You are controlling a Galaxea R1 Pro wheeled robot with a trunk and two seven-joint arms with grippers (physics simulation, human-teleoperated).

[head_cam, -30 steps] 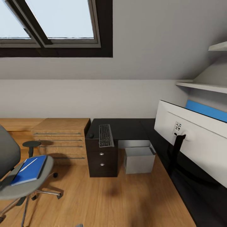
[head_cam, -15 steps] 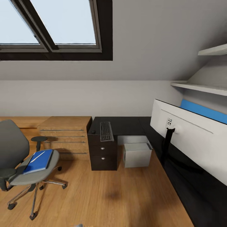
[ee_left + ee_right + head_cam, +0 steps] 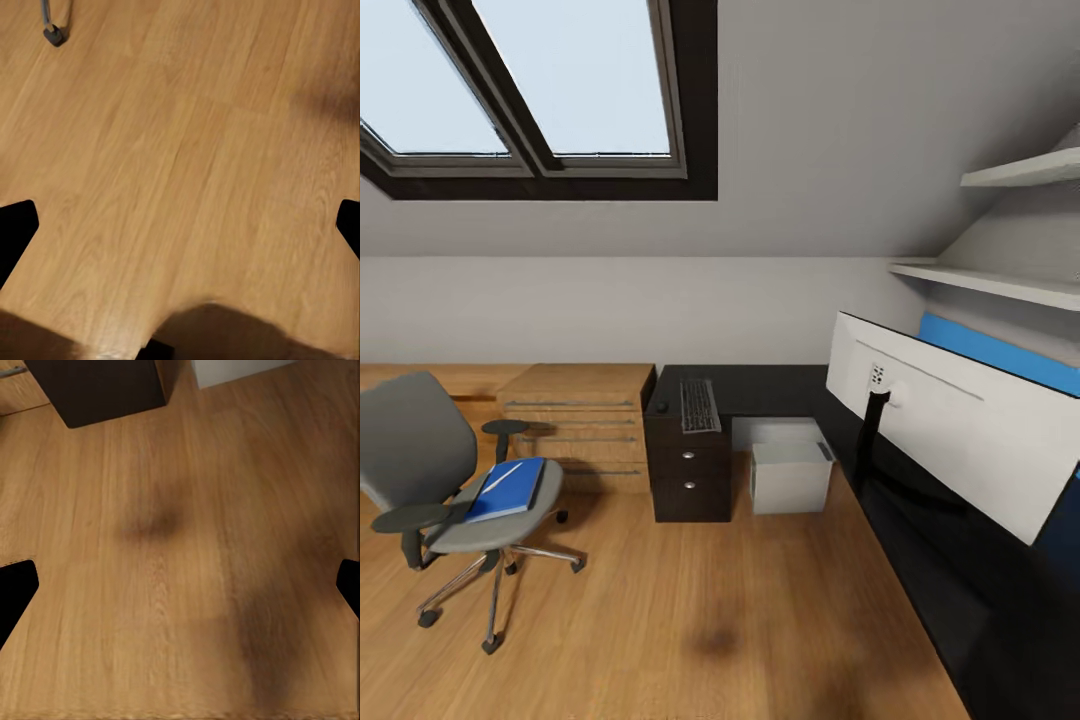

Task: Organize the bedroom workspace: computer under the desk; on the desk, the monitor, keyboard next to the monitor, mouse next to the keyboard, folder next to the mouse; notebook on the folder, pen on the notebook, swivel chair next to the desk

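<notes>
The grey swivel chair point(image 3: 430, 470) stands on the floor at the left, apart from the desk. A flat blue folder point(image 3: 510, 490) lies on its seat with a thin white pen point(image 3: 494, 478) on top; I cannot tell a notebook apart from it. On the far part of the black L-shaped desk point(image 3: 770, 388) lie the keyboard point(image 3: 699, 405) and a small dark mouse point(image 3: 661, 407). Under the desk sits the grey computer point(image 3: 790, 477). On the desk's right wing the white monitor point(image 3: 950, 425) shows its back. My left gripper point(image 3: 180, 225) and right gripper point(image 3: 180, 585) hang open over bare floor.
A wooden dresser point(image 3: 582, 425) stands against the wall left of the desk's dark drawer unit point(image 3: 690, 480). White shelves point(image 3: 1000, 280) hang at the right, and a skylight point(image 3: 550, 90) is above. A chair caster point(image 3: 52, 34) shows in the left wrist view.
The whole head view has drawn back and shifted: desk, computer and monitor look smaller, and the chair now shows in full. This is camera motion; nothing else moved.
</notes>
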